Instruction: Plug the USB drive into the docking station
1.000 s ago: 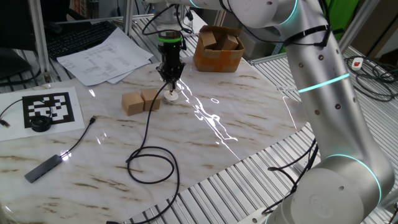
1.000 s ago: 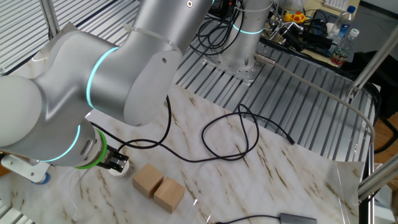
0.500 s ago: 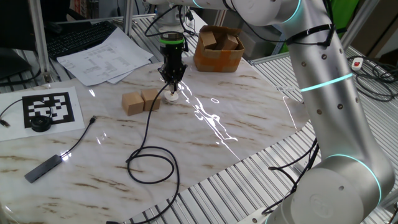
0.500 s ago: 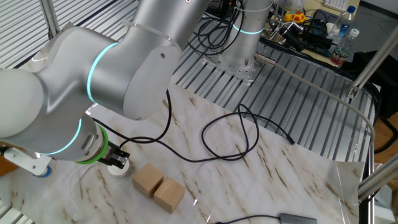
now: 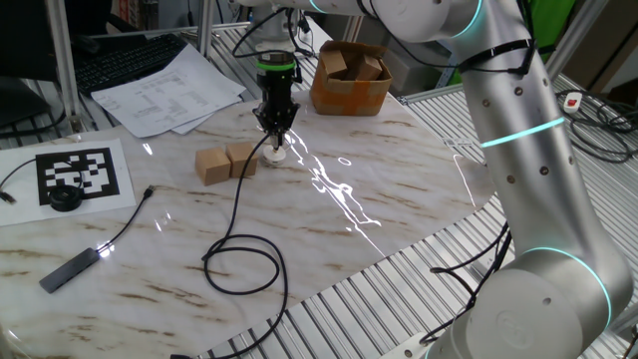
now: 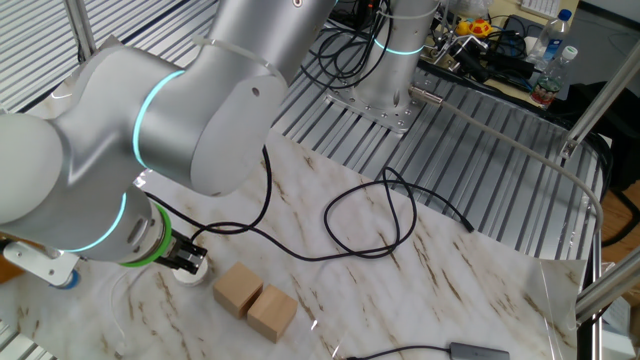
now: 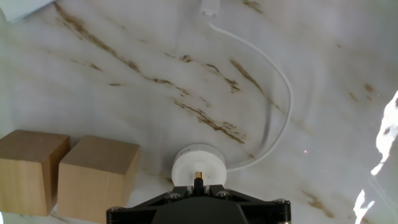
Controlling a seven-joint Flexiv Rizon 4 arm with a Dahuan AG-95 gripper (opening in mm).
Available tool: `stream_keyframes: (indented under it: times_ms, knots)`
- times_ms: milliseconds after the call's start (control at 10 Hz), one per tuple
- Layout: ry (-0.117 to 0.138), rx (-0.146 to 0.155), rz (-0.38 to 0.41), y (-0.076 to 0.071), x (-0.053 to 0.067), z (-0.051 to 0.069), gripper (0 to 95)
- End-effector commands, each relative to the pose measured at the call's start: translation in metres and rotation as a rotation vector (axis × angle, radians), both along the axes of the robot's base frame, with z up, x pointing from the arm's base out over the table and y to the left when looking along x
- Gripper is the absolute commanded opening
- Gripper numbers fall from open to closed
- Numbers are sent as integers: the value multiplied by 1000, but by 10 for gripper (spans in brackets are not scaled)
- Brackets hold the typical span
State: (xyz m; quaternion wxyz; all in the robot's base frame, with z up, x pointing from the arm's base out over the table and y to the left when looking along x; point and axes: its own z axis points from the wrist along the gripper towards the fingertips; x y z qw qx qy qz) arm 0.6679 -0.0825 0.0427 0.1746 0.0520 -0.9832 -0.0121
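Note:
My gripper (image 5: 274,133) hangs low over the docking station (image 5: 274,155), a small round white disc on the marble table. The jaws are shut on the USB drive (image 7: 198,181), a small black plug with a gold tip that points down at the disc (image 7: 198,163) and touches or nearly touches its top. Its thin black cable (image 5: 239,214) runs off in loops across the table. From the other side the gripper (image 6: 188,260) covers most of the disc (image 6: 188,273). A white lead (image 7: 283,106) curves away from the disc.
Two tan wooden blocks (image 5: 226,163) sit just left of the disc, close to the fingers (image 7: 93,177). A cardboard box (image 5: 349,82) stands behind it. Papers (image 5: 164,95), a marker sheet (image 5: 82,175), a black puck (image 5: 65,197) and a dark flat stick (image 5: 70,269) lie at left.
The arm has shifted slightly over the last second. The gripper stays shut on the plug over the disc.

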Motion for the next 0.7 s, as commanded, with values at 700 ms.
stream_keyframes:
  times_ms: [700]
  knots:
    - [-17,-2,-5,2,0,-7,0]
